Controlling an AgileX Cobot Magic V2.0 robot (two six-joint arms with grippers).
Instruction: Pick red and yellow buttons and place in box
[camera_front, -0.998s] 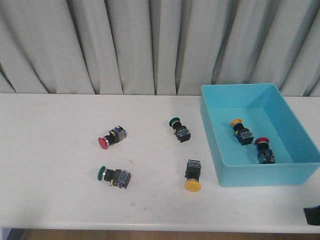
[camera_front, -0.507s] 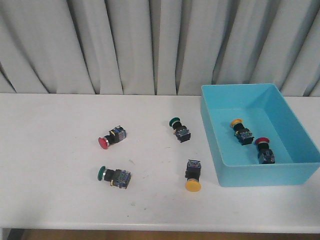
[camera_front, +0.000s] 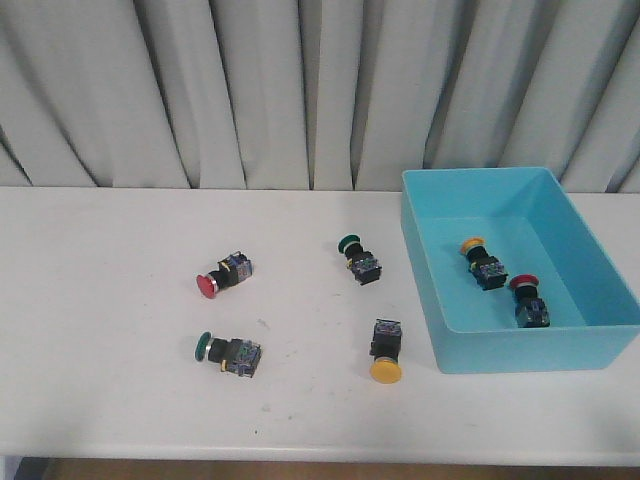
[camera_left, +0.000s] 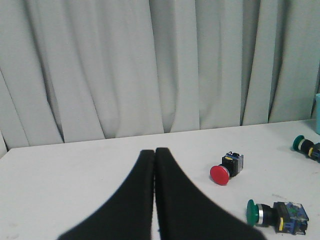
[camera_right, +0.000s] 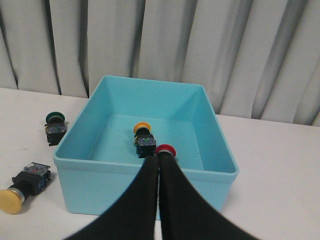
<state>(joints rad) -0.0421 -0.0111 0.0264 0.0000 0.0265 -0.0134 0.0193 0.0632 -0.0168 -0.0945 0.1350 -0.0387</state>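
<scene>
front view: a smooth white table (camera_front: 120, 300) sits before a wavy grey curtain (camera_front: 250, 90). the big blue plastic box (camera_front: 610, 270) is at 3 o'clock. inside it lie a yellow button (camera_front: 482, 260) and a red button (camera_front: 528, 300), each with a round cap on a stubby black body. out on the table, a second red button (camera_front: 222, 276) lies at 9 o'clock and a second yellow button (camera_front: 385, 352) lies at 5 o'clock, just beside the box. two green buttons (camera_front: 230, 352) lie on the table too. no arm shows here.

left wrist view: the left gripper (camera_left: 154, 151) has its two smooth black fingers pressed together, holding nothing. the red button on the table is at 3 o'clock from its tips.

right wrist view: the right gripper (camera_right: 158, 156) also has its fingers together, empty, well back from the box.
</scene>
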